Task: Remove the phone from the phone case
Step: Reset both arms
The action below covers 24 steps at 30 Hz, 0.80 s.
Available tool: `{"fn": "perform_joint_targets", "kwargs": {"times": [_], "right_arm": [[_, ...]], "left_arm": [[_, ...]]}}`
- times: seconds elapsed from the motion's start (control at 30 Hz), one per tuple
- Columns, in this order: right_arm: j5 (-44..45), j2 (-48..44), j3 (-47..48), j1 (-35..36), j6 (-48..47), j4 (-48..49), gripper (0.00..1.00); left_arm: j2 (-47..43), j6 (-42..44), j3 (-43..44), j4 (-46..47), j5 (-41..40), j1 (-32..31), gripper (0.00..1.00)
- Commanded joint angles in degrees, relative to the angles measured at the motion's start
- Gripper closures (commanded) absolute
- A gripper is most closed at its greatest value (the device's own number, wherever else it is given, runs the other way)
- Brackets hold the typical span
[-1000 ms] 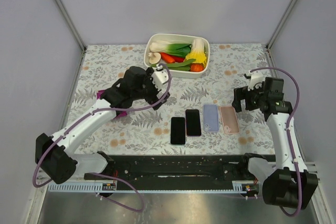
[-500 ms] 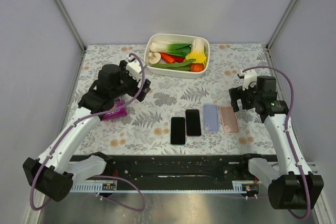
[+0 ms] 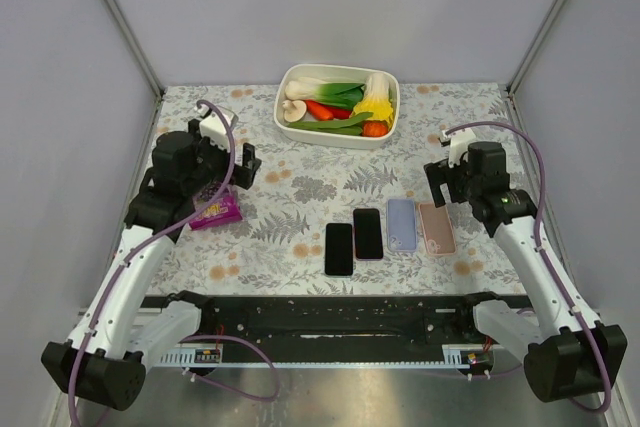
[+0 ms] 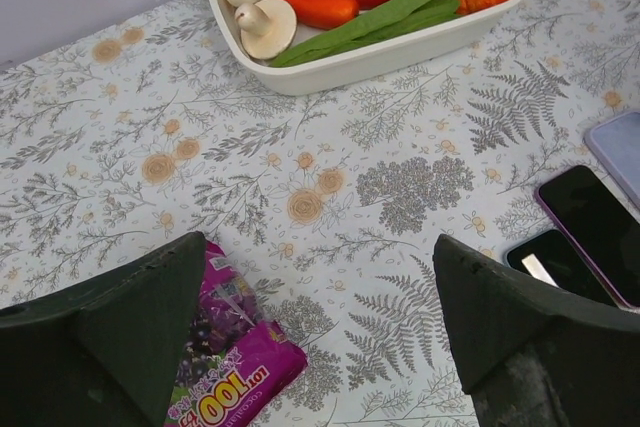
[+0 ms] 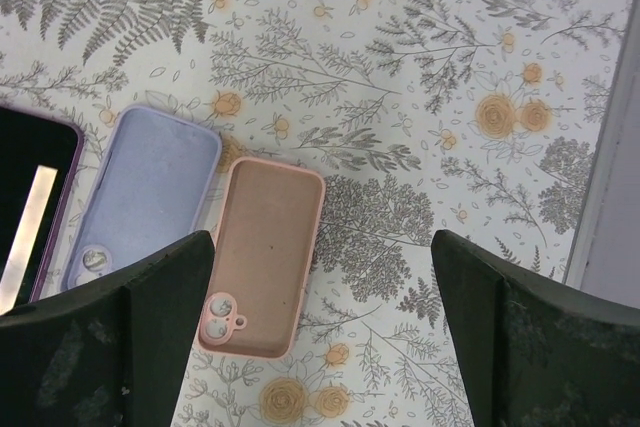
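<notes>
The cased phone (image 3: pixel 368 234) lies flat two places left of the pink case (image 3: pixel 436 228), long axis parallel to it — the right gripper (image 3: pixel 452 185), just beyond the pink case, is nearer than the left gripper (image 3: pixel 232 172), well to its left — both with jaws wide open, empty.

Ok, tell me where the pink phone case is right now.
In the top view the pink phone case lies at the right end of the row of four, on the right arm's side, right beside the lilac phone case.
</notes>
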Motion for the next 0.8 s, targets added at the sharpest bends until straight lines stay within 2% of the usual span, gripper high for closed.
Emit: {"fn": "perform_joint_targets", "kwargs": {"times": [0.0,0.4,0.77], "right_arm": [[7.0,-0.6,-1.0,1.5,2.8,5.3,0.01],[8.1,-3.8,-5.6,2.1,3.4,11.7,0.01],[16.8,-8.3,-5.8,2.1,8.2,14.2,0.01]], "left_arm": [[-3.2,-3.0,-1.3,3.4,-0.1,1.2,0.01],[-7.3,-6.3,-0.6,2.0,-6.2,3.4,0.01],[-11.9,-11.5,-4.1,4.3,-11.3,5.2,0.01]]}}
